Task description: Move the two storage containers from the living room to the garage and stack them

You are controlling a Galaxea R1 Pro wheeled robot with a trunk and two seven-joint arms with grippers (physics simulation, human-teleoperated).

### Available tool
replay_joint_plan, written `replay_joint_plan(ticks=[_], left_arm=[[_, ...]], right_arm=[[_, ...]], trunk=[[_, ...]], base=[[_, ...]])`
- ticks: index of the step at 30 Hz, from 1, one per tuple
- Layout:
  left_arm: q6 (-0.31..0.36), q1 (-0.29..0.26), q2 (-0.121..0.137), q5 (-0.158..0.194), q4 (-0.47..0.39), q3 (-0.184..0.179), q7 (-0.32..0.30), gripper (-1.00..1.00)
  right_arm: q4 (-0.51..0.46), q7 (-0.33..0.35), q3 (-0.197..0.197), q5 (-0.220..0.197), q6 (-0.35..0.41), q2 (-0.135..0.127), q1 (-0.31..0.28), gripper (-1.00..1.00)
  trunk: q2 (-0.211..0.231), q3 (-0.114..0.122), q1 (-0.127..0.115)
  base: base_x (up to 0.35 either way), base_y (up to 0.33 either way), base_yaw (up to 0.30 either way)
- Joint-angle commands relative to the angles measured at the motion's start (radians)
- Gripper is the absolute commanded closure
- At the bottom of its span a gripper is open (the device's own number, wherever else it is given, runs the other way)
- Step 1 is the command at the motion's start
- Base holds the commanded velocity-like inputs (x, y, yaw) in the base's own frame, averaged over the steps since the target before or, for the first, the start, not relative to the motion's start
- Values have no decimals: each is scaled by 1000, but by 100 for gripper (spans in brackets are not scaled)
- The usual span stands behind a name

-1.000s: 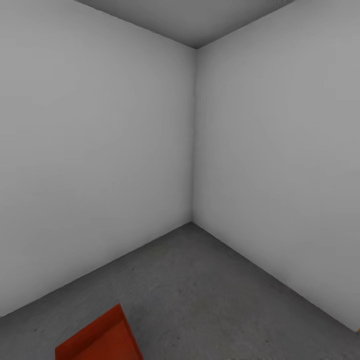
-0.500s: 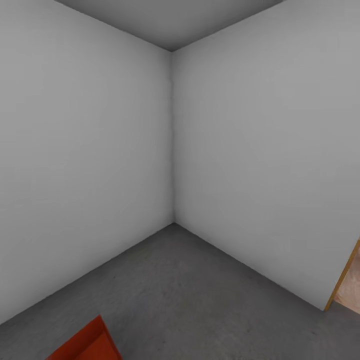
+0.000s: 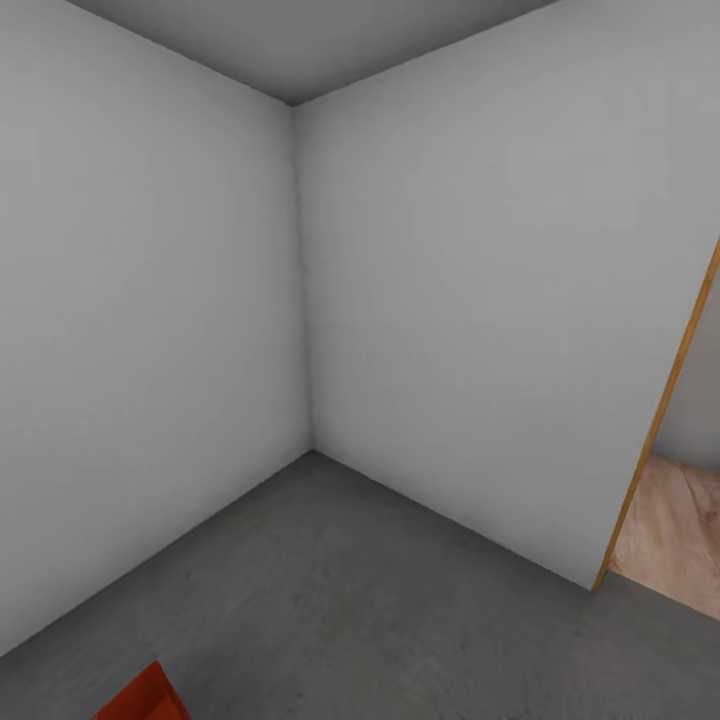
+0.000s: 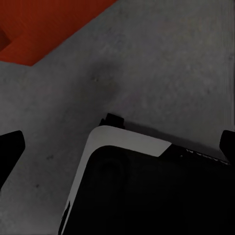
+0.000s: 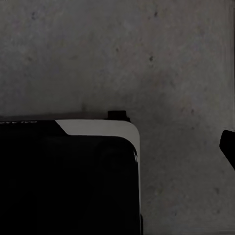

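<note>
Orange-red open-top plastic storage container sits on dark grey concrete floor, low on my left side. Left gripper nearer, fingers apart, holding nothing. Right gripper state: cannot tell.

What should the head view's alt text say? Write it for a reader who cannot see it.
A bare room corner where two plain white walls meet over a dark grey floor. A corner of an orange-red storage container shows at the bottom left edge, and a wood-framed doorway at the right opens onto light wood planks.
</note>
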Motion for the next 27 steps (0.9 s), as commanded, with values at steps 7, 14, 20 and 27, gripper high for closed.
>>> replay_joint_plan(ticks=[7, 14, 20, 27], left_arm=[[-2, -1, 0, 8, 0, -8, 2, -100], [-3, -1, 0, 8, 0, -8, 3, -100], [-3, -1, 0, 8, 0, -9, 2, -100], [-3, -1, 0, 8, 0, -9, 3, -100]], right_arm=[[3, -1, 10, -10, -4, 0, -2, -100], [3, -1, 10, -10, -4, 0, -2, -100], [3, -1, 10, -10, -4, 0, -2, -100], [3, -1, 10, -10, -4, 0, -2, -100]], trunk=[[-1, 3, 0], [-1, 7, 0], [-1, 10, 0], [-1, 14, 0]], base=[[0, 0, -274], [0, 0, -274], [0, 0, -274], [0, 0, -274]])
